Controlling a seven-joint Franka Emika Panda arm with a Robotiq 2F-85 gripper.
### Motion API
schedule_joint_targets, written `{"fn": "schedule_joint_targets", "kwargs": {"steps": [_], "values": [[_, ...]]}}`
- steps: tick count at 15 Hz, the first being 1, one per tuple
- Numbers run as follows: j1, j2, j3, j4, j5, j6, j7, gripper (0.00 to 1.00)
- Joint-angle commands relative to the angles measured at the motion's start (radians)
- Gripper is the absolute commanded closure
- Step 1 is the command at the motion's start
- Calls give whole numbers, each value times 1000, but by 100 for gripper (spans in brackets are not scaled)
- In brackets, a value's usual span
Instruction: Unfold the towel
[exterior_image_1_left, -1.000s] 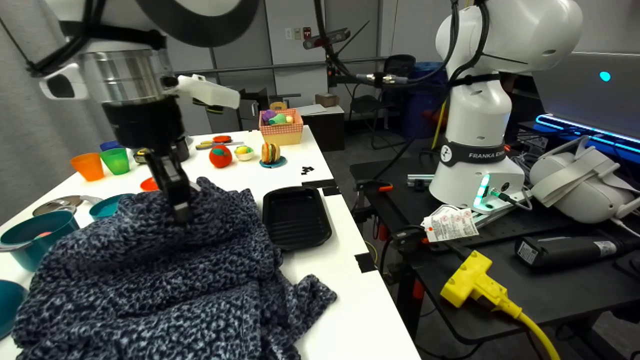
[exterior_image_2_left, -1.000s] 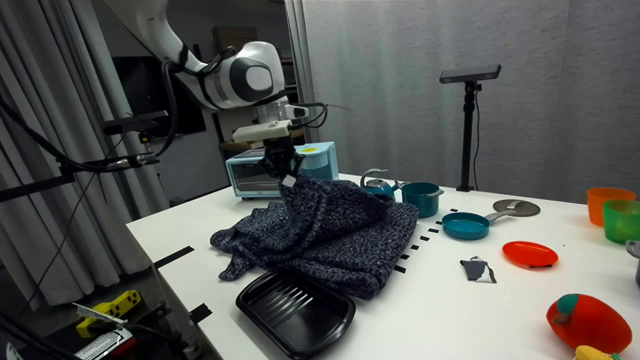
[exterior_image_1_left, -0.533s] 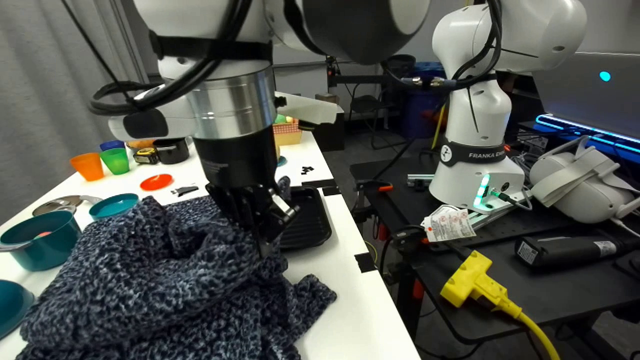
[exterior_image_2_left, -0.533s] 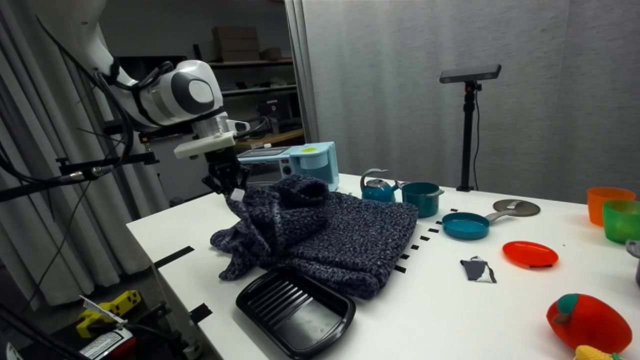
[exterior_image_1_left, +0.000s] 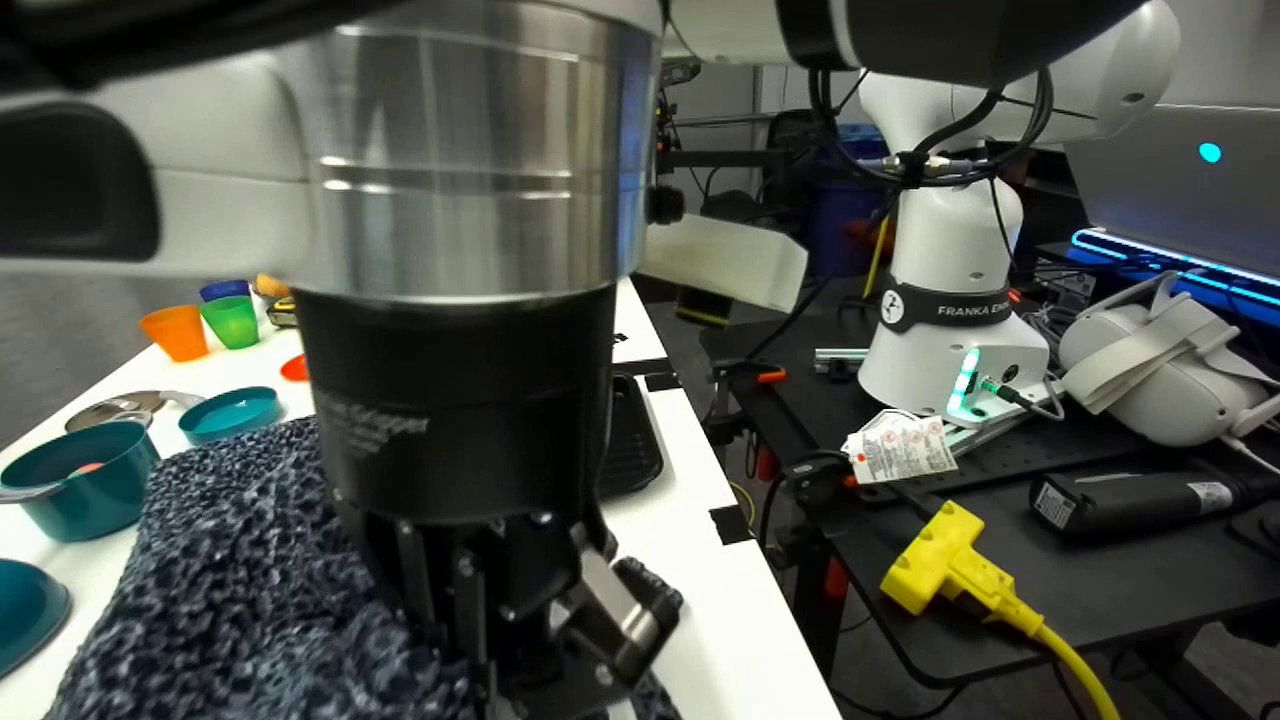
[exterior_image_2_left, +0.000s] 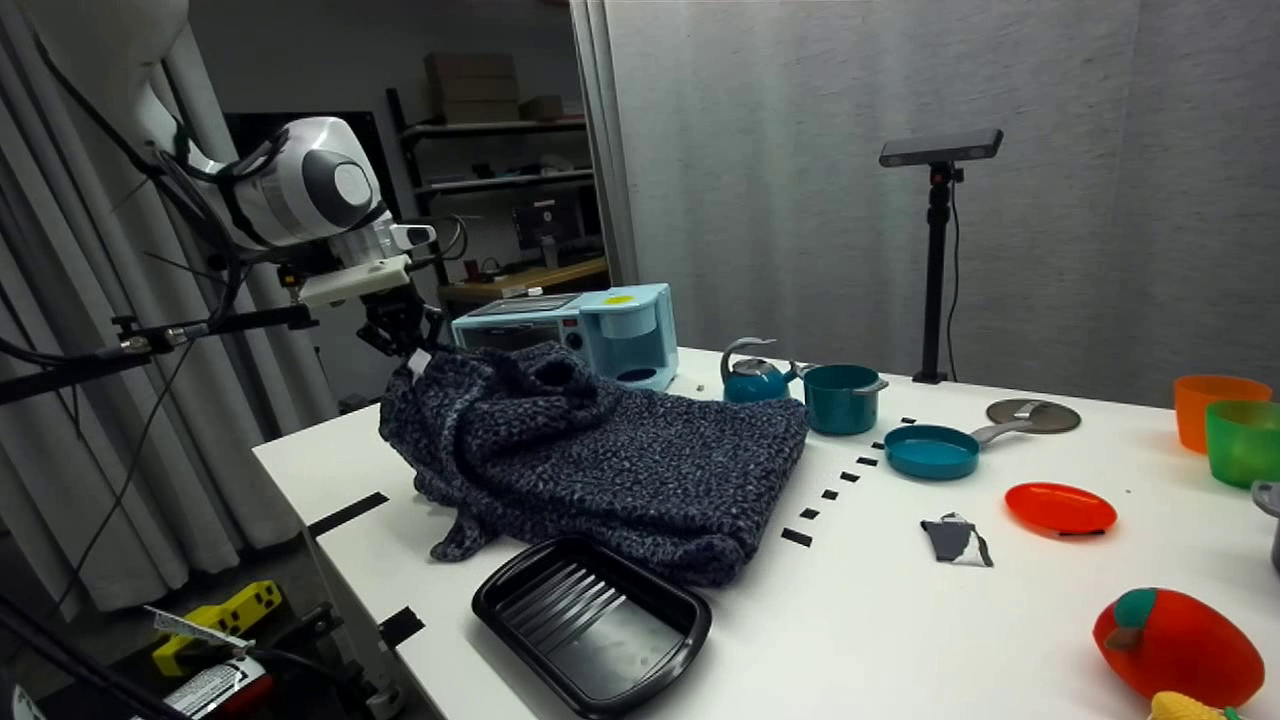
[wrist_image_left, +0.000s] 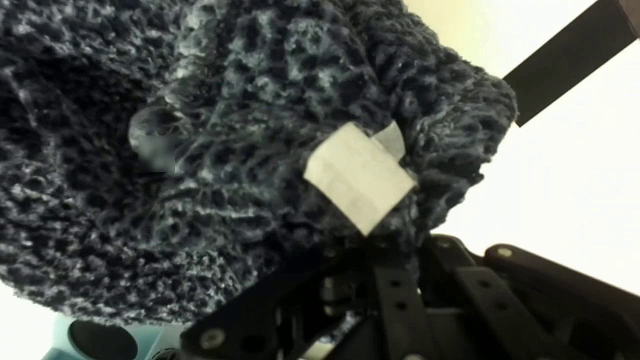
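The mottled navy and grey towel (exterior_image_2_left: 660, 450) lies in a thick, rumpled heap on the white table, its far right part still folded flat in layers. One edge is lifted at the left, where my gripper (exterior_image_2_left: 408, 352) is shut on it beside a white tag (wrist_image_left: 360, 175). In the wrist view the towel (wrist_image_left: 240, 115) fills most of the picture and runs in between the dark fingers, which hide the pinched part. Close to the camera in an exterior view, my gripper (exterior_image_1_left: 545, 690) covers much of the towel (exterior_image_1_left: 240, 580), and its fingertips are cut off below.
A black tray (exterior_image_2_left: 590, 630) sits against the towel's near side. Behind stand a light blue toaster oven (exterior_image_2_left: 625, 330), a teal kettle (exterior_image_2_left: 757, 382) and a teal pot (exterior_image_2_left: 842, 400). A teal pan (exterior_image_2_left: 930, 452) and red plate (exterior_image_2_left: 1060, 507) lie farther right. The table edge runs close by the gripper.
My gripper has travelled left in an exterior view, dragging the towel's held edge with it. The folded stack has lately slid a little left too. In an exterior view the arm has come much nearer.
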Motion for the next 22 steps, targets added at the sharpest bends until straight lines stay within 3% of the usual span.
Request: {"fn": "schedule_joint_targets", "kwargs": {"steps": [1,3,11,16,22], "values": [[36,71,-14,56,-45,35,77,66],[41,86,-25,59,-63,40,79,60],[22,70,-26,64,-12,23,51,1],[19,69,-65,63,-64,95,88,0],[-33,103,-142,94,-89,161,17,0]]}}
